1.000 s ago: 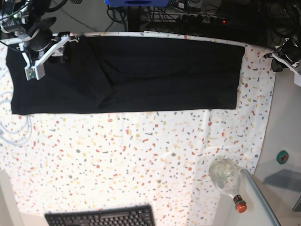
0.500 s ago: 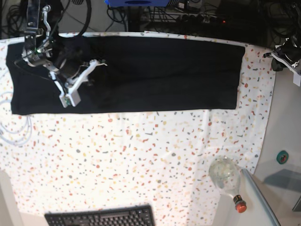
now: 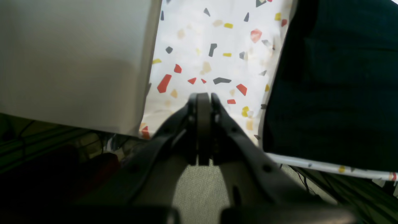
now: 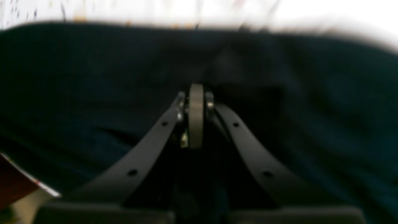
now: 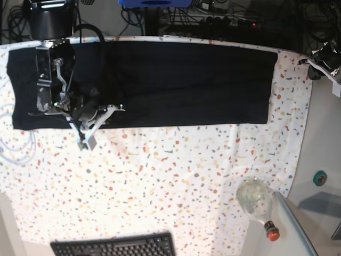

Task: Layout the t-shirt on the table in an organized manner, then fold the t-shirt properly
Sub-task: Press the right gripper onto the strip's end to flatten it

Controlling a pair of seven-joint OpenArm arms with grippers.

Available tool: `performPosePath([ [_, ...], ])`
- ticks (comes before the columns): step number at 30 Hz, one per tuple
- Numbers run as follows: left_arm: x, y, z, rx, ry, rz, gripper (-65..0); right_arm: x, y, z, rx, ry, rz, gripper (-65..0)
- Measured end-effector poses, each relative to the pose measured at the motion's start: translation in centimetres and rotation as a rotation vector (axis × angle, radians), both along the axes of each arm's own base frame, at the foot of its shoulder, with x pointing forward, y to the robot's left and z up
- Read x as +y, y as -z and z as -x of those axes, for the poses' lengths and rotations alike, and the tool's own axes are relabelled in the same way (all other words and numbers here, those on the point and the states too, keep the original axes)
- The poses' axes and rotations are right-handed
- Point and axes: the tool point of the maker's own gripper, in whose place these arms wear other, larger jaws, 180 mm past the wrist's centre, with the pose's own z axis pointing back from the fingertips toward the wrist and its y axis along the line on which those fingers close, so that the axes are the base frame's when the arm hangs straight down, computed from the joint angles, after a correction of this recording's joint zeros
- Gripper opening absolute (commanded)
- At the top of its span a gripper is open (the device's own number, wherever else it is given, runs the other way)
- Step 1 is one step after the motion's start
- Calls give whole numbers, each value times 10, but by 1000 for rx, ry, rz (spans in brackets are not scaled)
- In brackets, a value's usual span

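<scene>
Base view has my right tool (image 5: 85, 140) closed empty at the t-shirt (image 5: 176, 80) edge, so lifting may leave cloth behind.

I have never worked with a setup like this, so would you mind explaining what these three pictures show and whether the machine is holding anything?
This is a robot with two arms, each ending in a two-fingered gripper with a small camera behind it. The base view looks straight down on the table, a white surface with coloured flecks. On it lies the t-shirt, black and folded into a long band along the far edge. Nearer the camera are a keyboard and a clear bottle with an orange cap.

The right wrist view looks along the right gripper, which is shut and low over the shirt; the picture is too blurred to tell whether cloth is pinched. In the base view that arm is on the left.

The left wrist view shows the left gripper, shut and empty, parked beside the shirt's end at the table's edge.
</scene>
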Motion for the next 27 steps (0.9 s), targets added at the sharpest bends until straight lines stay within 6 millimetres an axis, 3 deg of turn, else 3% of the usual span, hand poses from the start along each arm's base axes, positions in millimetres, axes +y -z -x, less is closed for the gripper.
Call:
performPosePath([
  [3,-1,0,-1,-2,0,2,-650,-9,-29,-9,-64,-31,37,-650],
  [5,0,0,-1,-2,0,0,-650,-9,-34,-13,-95,-21,32,-650],
  [10,0,-1,-2,-5,2,-2,-650,-7,14,2,32,-2,13,-650],
  [12,-2,-7,-6,-20,14,-11,-650,-12,21,-2,51,15,14,-650],
  [14,-3,-14,-12,-42,27,-24,-650,-17,10,-10,12,23,18,-650],
  [17,-8,-24,-18,-65,69,-42,-650,-39,-38,-22,-161,58,45,-650],
  [19,-15,-25,-17,-62,151,-48,-650,-51,-66,-13,-247,69,72,-650],
  [21,-24,-22,-10,-50,213,-33,-650,-62,-70,6,-246,90,97,-650],
  [25,-30,-15,-4,-49,176,-6,-650,-75,-51,35,-166,133,103,-650],
  [26,-34,-15,-6,-66,165,7,-578,-80,-50,33,-172,150,103,-650],
  [27,-36,-15,-10,-80,156,16,-457,-84,-47,32,-169,158,111,-650],
])
